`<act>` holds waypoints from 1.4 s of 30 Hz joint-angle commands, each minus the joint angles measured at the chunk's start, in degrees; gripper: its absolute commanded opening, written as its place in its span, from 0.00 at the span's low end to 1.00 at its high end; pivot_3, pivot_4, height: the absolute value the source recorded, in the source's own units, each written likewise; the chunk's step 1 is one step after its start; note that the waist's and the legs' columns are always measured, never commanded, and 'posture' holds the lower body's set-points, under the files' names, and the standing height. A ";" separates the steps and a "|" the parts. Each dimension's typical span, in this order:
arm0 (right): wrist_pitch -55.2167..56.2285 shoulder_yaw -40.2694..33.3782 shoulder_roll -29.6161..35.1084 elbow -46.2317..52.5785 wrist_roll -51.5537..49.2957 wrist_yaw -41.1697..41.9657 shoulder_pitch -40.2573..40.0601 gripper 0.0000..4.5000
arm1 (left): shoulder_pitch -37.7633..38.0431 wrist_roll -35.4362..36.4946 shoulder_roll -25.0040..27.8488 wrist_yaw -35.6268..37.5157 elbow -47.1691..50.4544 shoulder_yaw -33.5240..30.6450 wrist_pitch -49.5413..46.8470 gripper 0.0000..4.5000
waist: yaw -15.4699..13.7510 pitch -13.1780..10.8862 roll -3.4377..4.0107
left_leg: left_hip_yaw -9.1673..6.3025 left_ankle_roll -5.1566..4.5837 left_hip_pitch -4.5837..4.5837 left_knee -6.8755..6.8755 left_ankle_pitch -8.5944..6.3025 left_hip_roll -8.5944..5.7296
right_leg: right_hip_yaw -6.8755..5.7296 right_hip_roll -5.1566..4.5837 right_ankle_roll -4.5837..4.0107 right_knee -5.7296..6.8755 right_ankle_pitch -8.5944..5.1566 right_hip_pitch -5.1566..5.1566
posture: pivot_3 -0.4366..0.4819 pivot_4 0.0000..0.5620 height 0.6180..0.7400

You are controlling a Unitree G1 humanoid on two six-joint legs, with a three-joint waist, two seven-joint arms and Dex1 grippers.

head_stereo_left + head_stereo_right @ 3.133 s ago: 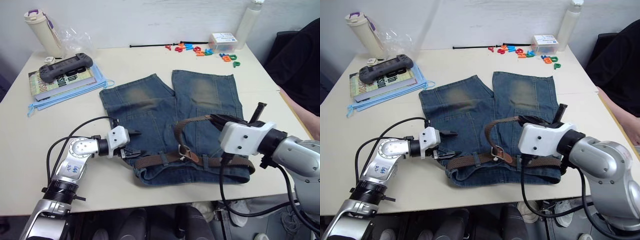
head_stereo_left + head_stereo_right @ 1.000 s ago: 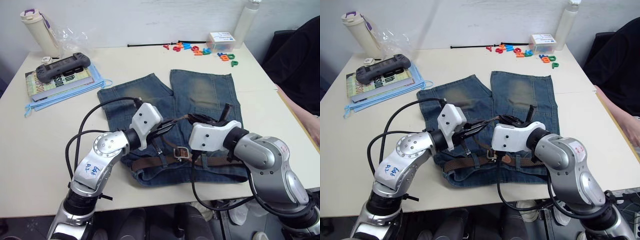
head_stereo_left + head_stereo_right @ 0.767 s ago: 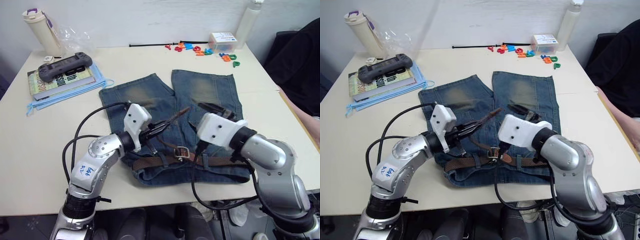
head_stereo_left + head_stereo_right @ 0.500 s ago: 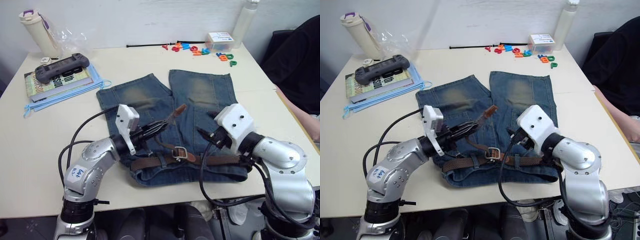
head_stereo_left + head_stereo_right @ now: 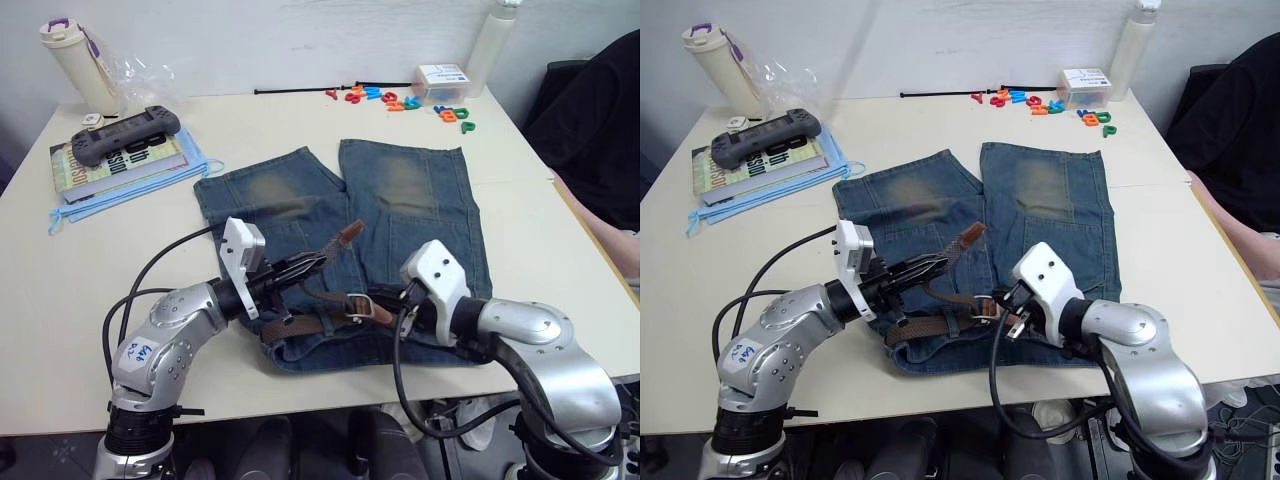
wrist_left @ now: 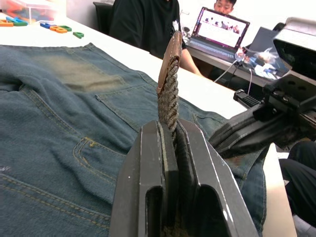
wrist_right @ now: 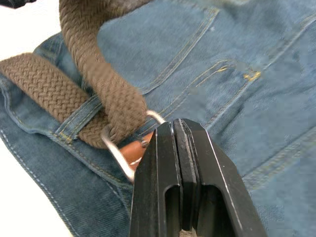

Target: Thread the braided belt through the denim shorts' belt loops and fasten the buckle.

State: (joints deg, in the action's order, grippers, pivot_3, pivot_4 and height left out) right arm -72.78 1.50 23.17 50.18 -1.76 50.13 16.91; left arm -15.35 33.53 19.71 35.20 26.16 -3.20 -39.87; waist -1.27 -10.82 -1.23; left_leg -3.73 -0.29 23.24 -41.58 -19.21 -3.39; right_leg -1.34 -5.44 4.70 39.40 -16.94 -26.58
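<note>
One denim shorts [image 5: 340, 250]. One braided belt [image 5: 330, 320], one buckle [image 5: 358, 307]. Two hands: left hand [image 5: 312, 265], right hand [image 5: 375, 298]. One book [image 5: 115, 160], one game controller [image 5: 130, 130]. Two bottles: one [image 5: 75, 62], another [image 5: 492, 45]. One small box [image 5: 440, 80].

A: What is seen along the right gripper [image 7: 180, 129]?

B: Its 2 black fingers [image 7: 163, 168] are pressed flat together with no gap, their tips set against the silver buckle [image 7: 123, 150] of the braided belt [image 7: 94, 84]. Whether anything is pinched between them cannot be told.

A: How is the belt laid?

B: 1 brown woven stretch is run along the waistband of the denim shorts [image 7: 237, 64] and passed under a belt loop [image 7: 79, 116]. A 2nd stretch is brought down from above and fed into the buckle frame. A tan leather tab [image 7: 132, 149] is visible just inside the frame.

A: And the denim?

B: Blue cloth with yellow stitched seams is spread beneath, on a white surface [image 7: 19, 197].
</note>
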 commanded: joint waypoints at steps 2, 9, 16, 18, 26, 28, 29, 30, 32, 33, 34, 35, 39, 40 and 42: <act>2.35 4.76 -0.09 4.41 -1.68 -6.45 -1.12 0.01 | 1.65 1.78 1.98 0.86 2.98 -1.17 1.06 0.00 | 0.00 0.00 0.00 | 0.00 0.01 0.00 0.00 0.00 0.00 | 0.00 0.00 0.00 -0.01 0.00 0.00 | 0.48 0.27 0.34; 2.58 2.83 -2.18 4.87 -2.75 -12.36 -3.49 0.01 | 2.69 2.24 3.37 1.61 2.98 -1.52 1.34 0.00 | -0.07 0.00 0.00 | -0.01 0.01 0.01 0.00 -0.01 0.00 | 0.00 -0.01 -0.01 -0.03 0.00 0.00 | 0.48 0.27 0.34; 2.53 1.98 -2.23 6.86 -2.86 -16.31 -8.19 0.01 | 3.49 2.69 4.47 2.46 2.44 -1.77 1.69 0.00 | -0.08 0.00 0.00 | -0.02 0.02 0.01 0.04 -0.02 0.01 | 0.00 0.00 -0.01 -0.05 -0.01 0.00 | 0.48 0.27 0.34; 2.97 3.93 -1.92 7.06 -2.34 -17.56 -9.44 0.01 | 3.55 2.63 4.60 2.53 2.33 -1.81 1.77 0.00 | -0.07 0.00 0.00 | -0.02 0.01 0.01 0.04 -0.02 0.01 | 0.00 0.00 -0.01 -0.05 -0.01 0.00 | 0.48 0.27 0.34; 4.12 8.44 -2.12 7.60 -3.34 -21.95 -9.06 0.01 | 2.97 2.58 5.11 2.18 1.86 -1.65 1.84 0.00 | 0.03 0.00 0.00 | -0.03 0.00 -0.01 0.13 -0.03 0.02 | -0.01 0.01 -0.03 -0.08 -0.02 0.00 | 0.48 0.27 0.34; 4.46 9.71 -1.70 7.75 -3.57 -22.69 -8.81 0.01 | 2.53 2.61 5.19 1.80 1.80 -1.44 1.62 0.00 | 0.01 0.00 0.00 | -0.04 0.00 -0.01 0.14 -0.03 0.02 | -0.01 0.01 -0.03 -0.10 -0.02 0.00 | 0.48 0.27 0.34; 4.55 10.09 -1.62 7.78 -3.69 -22.98 -8.73 0.01 | 2.41 2.65 5.23 1.65 1.80 -1.38 1.51 0.00 | 0.02 0.00 0.00 | -0.04 0.00 -0.01 0.14 -0.03 0.02 | -0.02 0.01 -0.03 -0.10 -0.02 0.00 | 0.48 0.27 0.34; 4.56 10.32 -1.55 7.82 -3.79 -23.20 -8.69 0.01 | 2.35 2.71 5.26 1.56 1.84 -1.36 1.43 0.00 | 0.04 0.00 0.00 | -0.04 0.00 -0.01 0.14 -0.03 0.02 | -0.02 0.01 -0.03 -0.10 -0.02 0.00 | 0.48 0.27 0.34; 4.87 11.34 -0.75 7.84 -3.86 -23.46 -8.25 0.01 | 2.24 2.63 5.39 1.37 1.90 -1.23 1.27 0.00 | 0.04 0.00 0.00 | -0.04 0.00 -0.01 0.15 -0.03 0.03 | -0.02 0.01 -0.03 -0.10 -0.02 0.00 | 0.48 0.27 0.34; 5.00 11.76 -0.58 7.88 -3.87 -23.63 -8.07 0.01 | 2.24 2.59 5.47 1.31 1.97 -1.19 1.21 0.00 | 0.04 0.00 0.00 | -0.04 0.00 -0.01 0.15 -0.03 0.03 | -0.02 0.01 -0.03 -0.10 -0.02 0.00 | 0.48 0.27 0.34; 5.09 12.02 -0.49 7.90 -3.91 -23.80 -7.96 0.01 | 2.24 2.57 5.53 1.27 2.00 -1.18 1.17 0.00 | 0.04 0.00 0.00 | -0.04 0.00 -0.01 0.15 -0.03 0.03 | -0.02 0.01 -0.03 -0.10 -0.02 0.00 | 0.48 0.27 0.34; 5.66 13.27 0.65 7.96 -3.72 -23.72 -7.63 0.01 | 2.18 2.61 5.53 1.16 2.04 -1.13 1.06 0.00 | 0.05 0.00 0.00 | -0.04 0.00 -0.01 0.15 -0.03 0.02 | -0.02 0.01 -0.03 -0.10 -0.02 0.00 | 0.48 0.27 0.34; 6.77 15.83 2.97 7.89 -3.88 -23.71 -6.98 0.01 | 1.96 2.63 5.68 0.93 2.01 -1.05 0.88 0.00 | 0.05 0.00 0.00 | -0.05 0.00 -0.01 0.18 -0.03 0.04 | -0.03 0.02 -0.03 -0.13 -0.02 0.00 | 0.48 0.27 0.34; 7.00 16.27 3.39 7.81 -3.81 -23.75 -6.80 0.01 | 1.96 2.61 5.73 0.87 2.00 -1.04 0.84 0.00 | 0.03 0.00 0.00 | -0.05 0.00 -0.01 0.19 -0.03 0.03 | -0.03 0.01 -0.03 -0.14 -0.02 0.00 | 0.48 0.27 0.34; 8.25 17.65 4.78 7.50 -3.46 -23.76 -6.00 0.01 | 1.86 2.66 5.82 0.74 1.94 -1.03 0.70 0.00 | 0.05 0.00 0.00 | -0.05 0.00 -0.01 0.20 -0.03 0.04 | -0.04 0.02 -0.03 -0.16 -0.02 0.01 | 0.48 0.27 0.34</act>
State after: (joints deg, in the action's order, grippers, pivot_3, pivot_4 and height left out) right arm -67.29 16.26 26.14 50.25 -4.65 26.19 9.78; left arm -12.82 34.88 25.09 36.27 26.57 -3.58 -39.25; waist -1.22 -10.82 -1.23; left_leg -3.78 -0.29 23.23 -41.38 -19.24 -3.35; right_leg -1.39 -5.42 4.67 39.23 -16.96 -26.57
